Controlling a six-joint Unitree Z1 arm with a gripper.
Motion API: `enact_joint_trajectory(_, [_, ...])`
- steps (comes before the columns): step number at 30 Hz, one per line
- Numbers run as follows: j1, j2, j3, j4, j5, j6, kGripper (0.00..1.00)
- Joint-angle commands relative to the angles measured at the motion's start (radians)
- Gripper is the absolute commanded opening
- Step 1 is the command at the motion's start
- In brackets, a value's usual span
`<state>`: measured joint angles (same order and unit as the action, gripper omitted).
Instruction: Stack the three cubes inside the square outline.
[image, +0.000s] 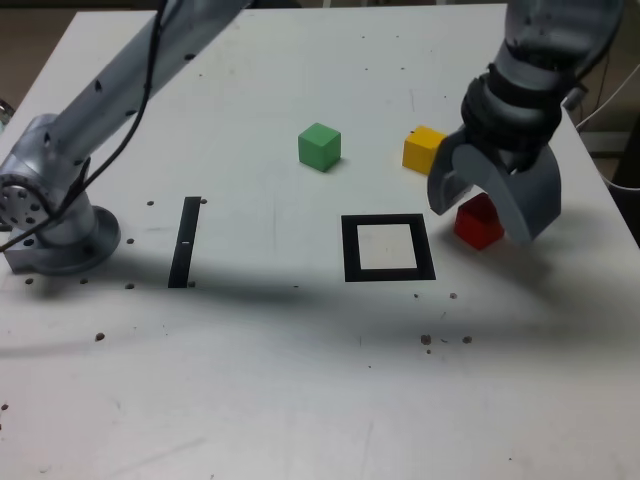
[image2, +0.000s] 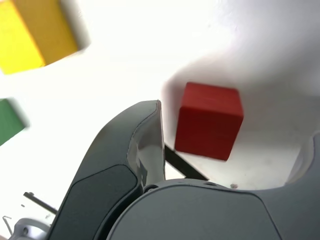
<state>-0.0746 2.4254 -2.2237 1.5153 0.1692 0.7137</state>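
Observation:
My gripper (image: 484, 208) hangs open over the red cube (image: 478, 223), its two grey fingers straddling the cube on either side without touching it. In the wrist view the red cube (image2: 209, 121) sits between the jaws, close to one finger (image2: 145, 145). The yellow cube (image: 423, 148) stands just behind the gripper, and the green cube (image: 319, 146) lies further toward the exterior view's left. Both show in the wrist view, yellow cube (image2: 32, 32) and green cube (image2: 9, 121). The square outline (image: 387, 247) lies flat just to the exterior view's left of the red cube, with nothing inside it.
A narrow black strip (image: 185, 241) is stuck to the white table (image: 300, 380) at the exterior view's left. The arm's grey base (image: 50, 215) sits at the far left edge. Small dark specks dot the tabletop.

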Motion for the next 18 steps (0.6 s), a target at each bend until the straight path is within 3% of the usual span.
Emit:
enact_joint_trajectory(1, [-0.004,0.020,-0.013,0.004,0.006,0.002,0.94])
enact_joint_trajectory(8, [-0.004,0.047,-0.033,0.008,0.037,-0.002,0.83])
enact_joint_trajectory(14, [-0.009,0.045,-0.041,0.020,0.073,-0.028,0.50])
enact_joint_trajectory(18, [-0.018,0.044,-0.046,0.025,0.078,-0.030,0.39])
